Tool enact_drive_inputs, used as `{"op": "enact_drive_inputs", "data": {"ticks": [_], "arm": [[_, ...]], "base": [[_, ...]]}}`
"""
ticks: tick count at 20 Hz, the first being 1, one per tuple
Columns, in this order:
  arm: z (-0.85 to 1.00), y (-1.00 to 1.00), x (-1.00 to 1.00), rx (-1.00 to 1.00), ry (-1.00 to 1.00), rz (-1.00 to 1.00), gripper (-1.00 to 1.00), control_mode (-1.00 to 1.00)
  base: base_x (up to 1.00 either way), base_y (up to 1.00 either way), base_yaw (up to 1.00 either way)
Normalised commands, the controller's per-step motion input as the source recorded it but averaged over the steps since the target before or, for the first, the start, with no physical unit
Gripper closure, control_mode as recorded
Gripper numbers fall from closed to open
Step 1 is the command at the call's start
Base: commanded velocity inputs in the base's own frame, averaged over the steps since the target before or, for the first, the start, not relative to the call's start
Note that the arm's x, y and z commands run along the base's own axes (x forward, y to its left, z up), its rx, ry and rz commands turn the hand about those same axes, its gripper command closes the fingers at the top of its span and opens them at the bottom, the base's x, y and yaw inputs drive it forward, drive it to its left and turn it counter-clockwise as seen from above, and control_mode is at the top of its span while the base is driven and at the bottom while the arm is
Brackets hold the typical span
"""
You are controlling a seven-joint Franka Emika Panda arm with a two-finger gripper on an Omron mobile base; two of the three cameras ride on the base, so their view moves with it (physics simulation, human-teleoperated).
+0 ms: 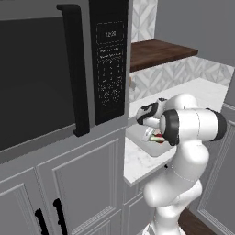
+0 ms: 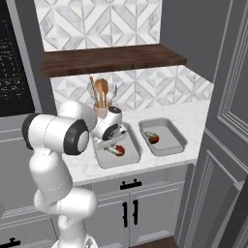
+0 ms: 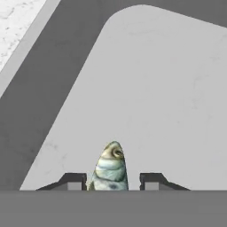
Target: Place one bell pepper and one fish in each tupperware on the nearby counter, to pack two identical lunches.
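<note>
A: Claw (image 3: 111, 181) position?

B: Low over the left tupperware (image 2: 133, 152) on the white marble table (image 2: 193, 116). In the right base view the hand sits above that container's far-left part. The left base view shows the same container (image 1: 137, 137) partly behind the arm.

A: Jaws?

B: Apart. In the hand view both dark tips stand clear of the fish (image 3: 110, 167), a gap on each side. The fish head points up between them, over the pale container floor. Not clamped. Whether the fish rests on the floor I cannot tell from that view.

A: What lies in that container?

B: A red bell pepper (image 2: 119, 150), with a pale slim fish (image 2: 110, 149) just beside it, under the hand. From the left base view, a bit of red and green (image 1: 158, 137) peeks out by the arm's elbow.

A: Second container?

B: The right tupperware (image 2: 167, 147) sits just beside the first, both near the table's front edge. It holds another red bell pepper (image 2: 154, 139) with a small pale shape (image 2: 149, 134) touching it; too small to call for certain.

A: Surroundings?

B: Utensil holder (image 2: 100, 110) with wooden spoons behind the left container. Dark wooden shelf (image 2: 111, 57) above. Microwave (image 1: 59, 69) at left in the left base view.
</note>
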Motion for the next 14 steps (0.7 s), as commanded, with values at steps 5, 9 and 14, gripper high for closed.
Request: {"op": "enact_drive_inputs", "data": {"ticks": [5,9,14], "arm": [[0.02,0.02,-0.1,0.0,-0.01,0.14,-1.0,-1.0],[0.56,0.01,-0.39,0.0,-0.07,0.14,-1.0,-1.0],[0.52,0.0,-0.56,0.0,-0.07,0.09,-1.0,-1.0]], "base": [[0.0,0.0,0.0],[0.0,0.0,0.0],[0.0,0.0,0.0]]}}
